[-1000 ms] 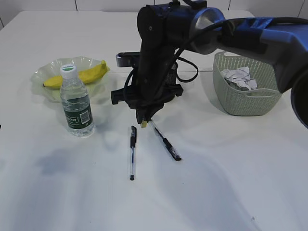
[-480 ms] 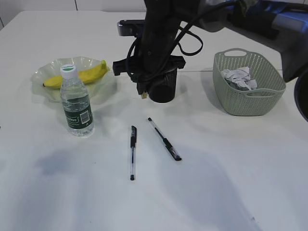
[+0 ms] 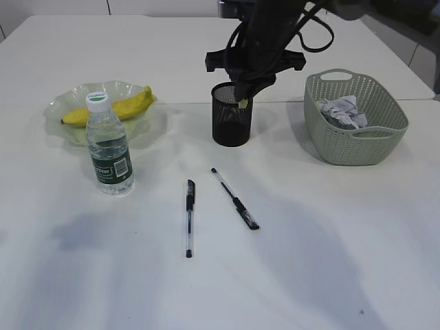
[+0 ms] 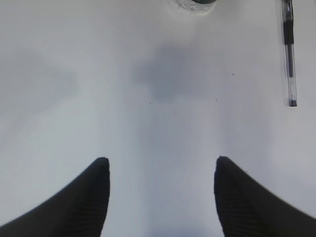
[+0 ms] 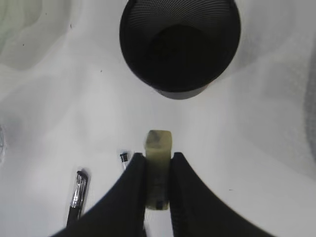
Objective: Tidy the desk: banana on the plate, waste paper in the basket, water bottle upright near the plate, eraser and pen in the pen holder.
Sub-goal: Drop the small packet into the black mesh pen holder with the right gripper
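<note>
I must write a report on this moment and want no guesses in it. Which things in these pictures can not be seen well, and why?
- Water bottle: left wrist view, only its base shows, cut by the top edge.
- Eraser: exterior view, mostly hidden by the right gripper; whether it is over the pen holder is unclear.
- Bottle label text: exterior view, too small.
- Left gripper: absent from the exterior view.

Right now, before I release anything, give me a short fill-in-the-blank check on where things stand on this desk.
1. The right gripper has its jaws closed on the small pale yellow ____.
2. The long curved yellow banana lies on the pale green scalloped ____.
3. The crumpled white waste paper sits inside the sage-green woven-look ____.
4. The number of pens lying on the white desk, outside the black wire-mesh pen holder, is ____.

Missing words: eraser; plate; basket; two
</note>
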`<action>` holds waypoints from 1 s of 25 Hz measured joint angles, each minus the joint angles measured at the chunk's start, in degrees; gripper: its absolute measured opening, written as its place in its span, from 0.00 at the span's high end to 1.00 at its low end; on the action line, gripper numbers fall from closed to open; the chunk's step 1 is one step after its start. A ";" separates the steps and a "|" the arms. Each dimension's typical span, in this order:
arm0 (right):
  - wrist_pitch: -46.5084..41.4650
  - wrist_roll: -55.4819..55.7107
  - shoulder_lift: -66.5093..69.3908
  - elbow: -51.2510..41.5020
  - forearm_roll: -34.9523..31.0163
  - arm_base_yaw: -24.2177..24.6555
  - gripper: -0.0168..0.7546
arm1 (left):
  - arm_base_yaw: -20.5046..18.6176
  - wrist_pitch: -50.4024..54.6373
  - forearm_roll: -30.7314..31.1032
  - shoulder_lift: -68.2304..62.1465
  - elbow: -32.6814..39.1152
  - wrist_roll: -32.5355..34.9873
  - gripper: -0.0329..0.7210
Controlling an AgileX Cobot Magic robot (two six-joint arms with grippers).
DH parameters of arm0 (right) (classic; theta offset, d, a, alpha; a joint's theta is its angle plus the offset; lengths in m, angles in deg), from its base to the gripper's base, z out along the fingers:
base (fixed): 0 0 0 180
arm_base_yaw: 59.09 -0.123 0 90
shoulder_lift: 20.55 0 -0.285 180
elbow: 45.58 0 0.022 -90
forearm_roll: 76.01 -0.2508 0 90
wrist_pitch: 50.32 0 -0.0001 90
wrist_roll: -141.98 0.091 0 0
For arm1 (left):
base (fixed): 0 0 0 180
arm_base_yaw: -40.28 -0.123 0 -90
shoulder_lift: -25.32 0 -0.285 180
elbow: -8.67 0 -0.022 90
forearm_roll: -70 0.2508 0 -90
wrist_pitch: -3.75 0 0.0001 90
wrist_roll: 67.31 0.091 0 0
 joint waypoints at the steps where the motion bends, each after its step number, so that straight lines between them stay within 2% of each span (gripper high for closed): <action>1: 0.00 0.00 0.00 0.37 0.11 0.39 0.84 | 0.00 0.00 0.00 0.00 0.00 0.00 0.34; 5: 1.76 0.00 0.00 0.94 0.11 1.09 0.84 | 0.00 0.00 0.00 0.00 0.00 0.00 0.34; 16: 15.19 -1.30 0.00 0.94 0.69 1.50 0.84 | 0.00 -0.11 0.00 0.00 0.00 0.00 0.34; 25: 19.06 -2.25 3.56 1.06 1.19 1.82 0.84 | 0.00 -0.21 0.00 0.00 0.00 0.00 0.34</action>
